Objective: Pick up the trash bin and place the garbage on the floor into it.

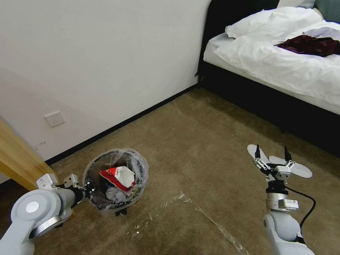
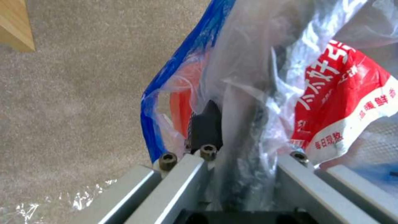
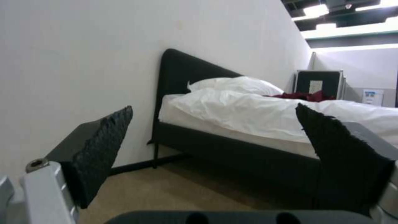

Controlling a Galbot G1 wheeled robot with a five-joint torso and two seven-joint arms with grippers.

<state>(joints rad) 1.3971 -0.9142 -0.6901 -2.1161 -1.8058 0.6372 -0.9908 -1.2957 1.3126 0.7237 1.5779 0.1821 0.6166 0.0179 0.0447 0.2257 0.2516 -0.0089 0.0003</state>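
head view — left gripper [image 1: 88, 188] clamps trash bin [image 1: 117, 177] rim

Open carpet: the floor [image 1: 198, 141] between the wall [image 1: 88, 53] and the bed [image 1: 283, 71] is left unobstructed.
Left side: passage is narrowed by a wooden panel [image 1: 17, 156] just beside the trash bin [image 1: 117, 177].
Bin mouth: partly blocked by a crushed red-and-white wrapper [image 1: 118, 177].
Right side: bounded by the black bed frame.

silver-grey arms [image 1: 35, 212], black cable [image 1: 308, 209]
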